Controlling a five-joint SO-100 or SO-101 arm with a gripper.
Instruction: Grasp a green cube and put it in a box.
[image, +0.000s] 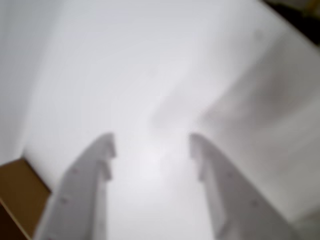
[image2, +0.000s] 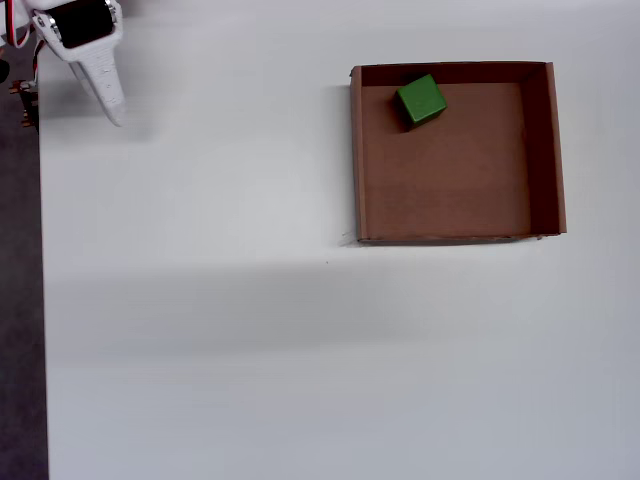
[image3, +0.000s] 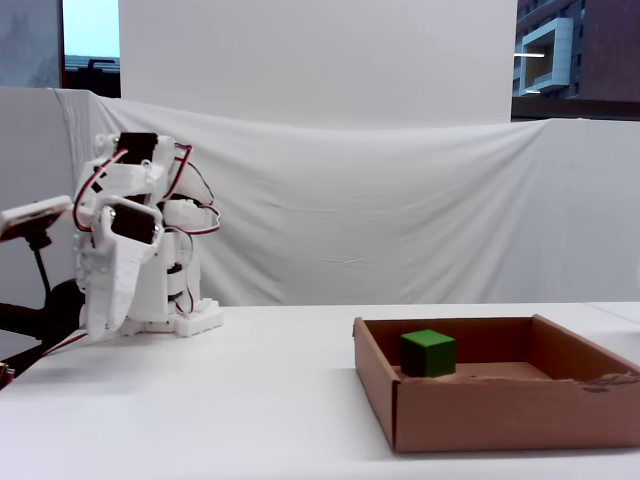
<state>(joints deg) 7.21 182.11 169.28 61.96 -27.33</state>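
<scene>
One green cube sits inside the box, on its brown floor close to the far left corner as the overhead view shows it, just beside the far wall and a little in from the left wall. In the fixed view the green cube stands flat on the floor toward the left of the box, whose front wall is slightly torn at its right end.

The arm is folded up at the far left of the white worktop, well apart from the box. In the overhead view only its white tip enters from the top left corner, near the worktop's left edge.

The wrist view is blurred: the jaws are two white fingers standing wide apart with nothing between them, above bare white worktop. A brown patch shows at the lower left corner of that view; what it is cannot be told.

A white cloth hangs behind the worktop in the fixed view.
</scene>
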